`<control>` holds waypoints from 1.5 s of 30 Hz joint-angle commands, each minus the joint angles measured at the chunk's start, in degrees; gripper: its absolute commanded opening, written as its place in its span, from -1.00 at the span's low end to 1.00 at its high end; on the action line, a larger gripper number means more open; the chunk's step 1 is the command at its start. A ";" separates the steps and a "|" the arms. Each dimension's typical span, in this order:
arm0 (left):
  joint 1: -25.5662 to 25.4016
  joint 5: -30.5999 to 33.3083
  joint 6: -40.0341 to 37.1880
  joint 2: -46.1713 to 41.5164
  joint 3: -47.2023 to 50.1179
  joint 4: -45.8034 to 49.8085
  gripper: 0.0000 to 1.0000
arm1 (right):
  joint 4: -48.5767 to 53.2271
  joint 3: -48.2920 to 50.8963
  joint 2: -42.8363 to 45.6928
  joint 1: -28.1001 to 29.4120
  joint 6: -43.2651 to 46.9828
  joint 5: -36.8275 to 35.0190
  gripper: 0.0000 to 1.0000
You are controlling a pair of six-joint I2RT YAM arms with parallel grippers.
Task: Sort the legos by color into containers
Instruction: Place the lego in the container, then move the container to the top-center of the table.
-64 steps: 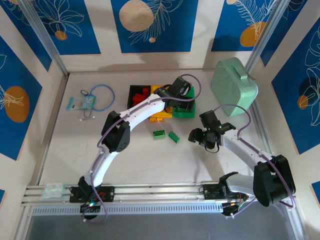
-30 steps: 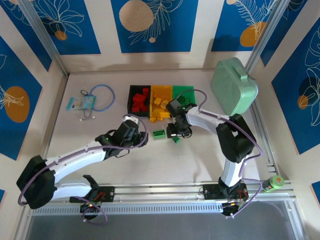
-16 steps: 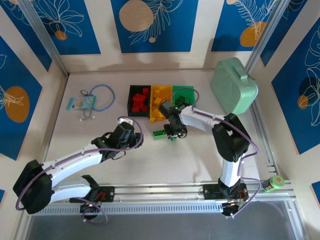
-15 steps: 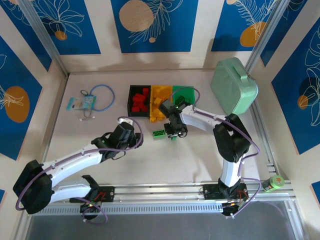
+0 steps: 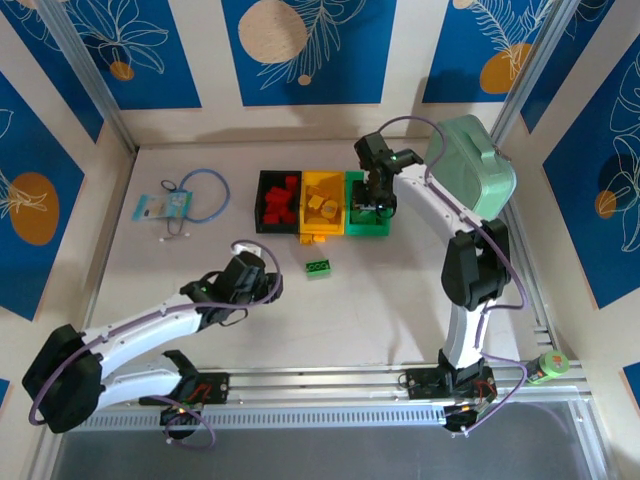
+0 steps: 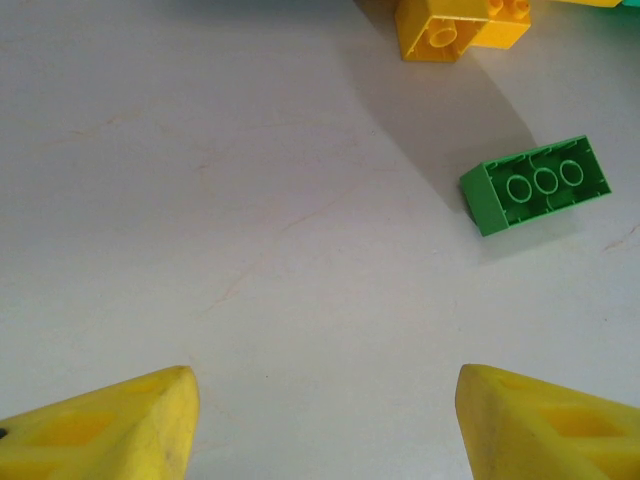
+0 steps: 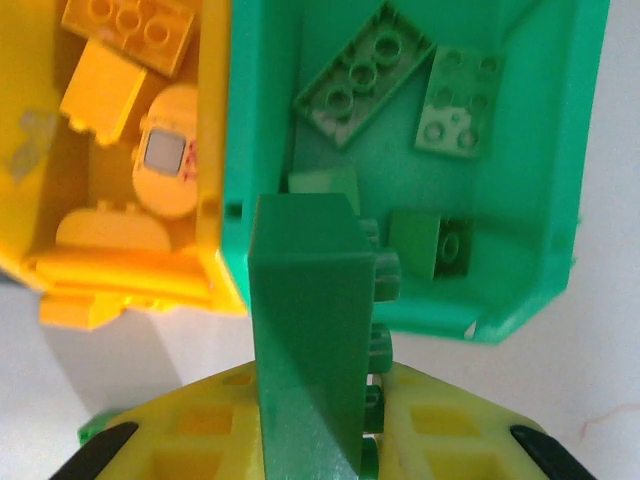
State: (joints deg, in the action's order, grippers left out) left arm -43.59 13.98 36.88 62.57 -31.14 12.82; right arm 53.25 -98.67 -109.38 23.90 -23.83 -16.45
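A green brick (image 7: pixel 305 330) clenched in the right fingers (image 7: pixel 440 430) hangs over the near edge of the green bin (image 7: pixel 530 230), likely to drop among its matches, while the left fingers (image 6: pixel 100 425), spread and empty, face a loose green brick (image 6: pixel 535 183) before the yellow bin.

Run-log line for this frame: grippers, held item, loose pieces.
right gripper: shut on green lego, above green bin | left gripper: open, empty, above table | on table: loose green lego, yellow lego
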 commanded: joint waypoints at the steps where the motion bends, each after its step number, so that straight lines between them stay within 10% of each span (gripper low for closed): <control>1: 0.57 -0.75 1.49 -1.90 0.96 -0.10 0.37 | 3.57 -4.66 -4.93 -1.08 2.21 1.09 -0.49; 4: 0.58 -1.01 1.54 -2.49 0.91 0.29 0.37 | 5.14 -9.13 -8.74 -1.79 1.97 -0.46 -0.35; 8: 0.53 -1.07 1.36 -3.02 0.14 0.64 0.37 | 6.88 -12.24 -9.78 -1.05 0.68 -2.43 0.35; 14: 0.56 -1.15 -0.38 0.89 -3.54 -0.21 0.38 | 2.05 -3.28 -1.35 1.78 -2.03 -3.89 0.41; 27: 4.60 -7.03 -2.13 20.92 -16.60 -5.30 0.39 | -9.78 16.61 7.54 5.68 -4.78 4.35 -0.19; 45: 10.67 -12.83 -6.33 37.11 -34.44 -0.94 0.29 | -6.98 -2.92 -12.35 -0.46 -5.65 9.04 -0.52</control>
State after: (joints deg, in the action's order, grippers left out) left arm -33.87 3.29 31.90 97.97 -63.02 9.50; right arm 45.60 -97.82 -119.42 24.99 -28.97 -10.20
